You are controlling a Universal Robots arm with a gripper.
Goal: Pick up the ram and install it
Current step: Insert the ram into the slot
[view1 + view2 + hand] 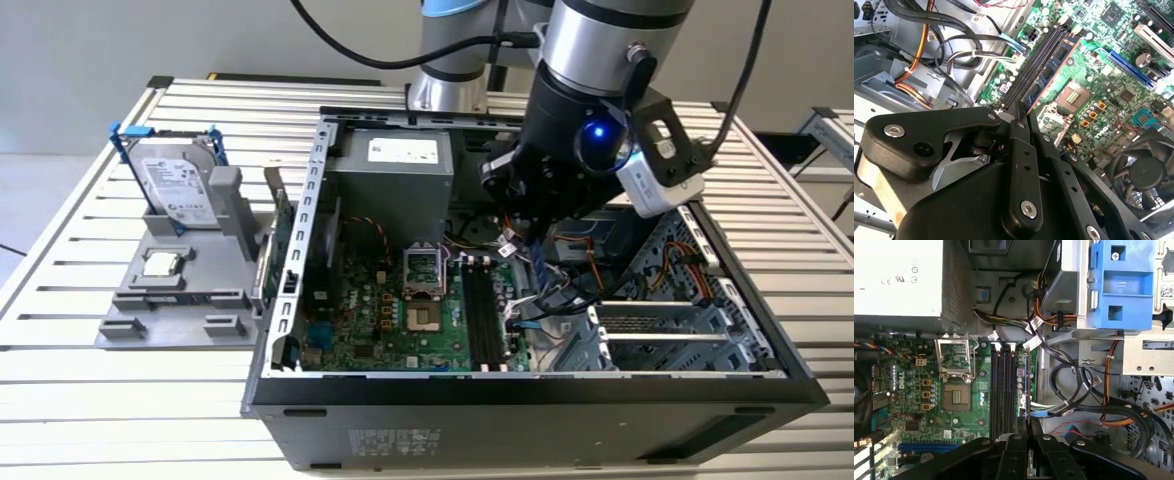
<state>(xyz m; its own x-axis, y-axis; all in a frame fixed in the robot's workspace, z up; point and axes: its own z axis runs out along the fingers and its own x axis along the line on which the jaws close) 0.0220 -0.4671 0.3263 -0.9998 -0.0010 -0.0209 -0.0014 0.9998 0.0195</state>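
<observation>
Gripper [1028,434] closed, pinching ram [1027,390] near its middle; ram edge-on, parallel w/ black DIMM slots [1002,390] on mobo [979,415].

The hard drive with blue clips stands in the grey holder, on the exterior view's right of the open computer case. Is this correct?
Only the side is wrong: the exterior view shows the hard drive standing in the grey holder on the view's left of the computer case.

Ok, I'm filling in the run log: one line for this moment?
claw: shut on ram stick | ram stick: on edge beside empty black slots | seating: unclear
</observation>
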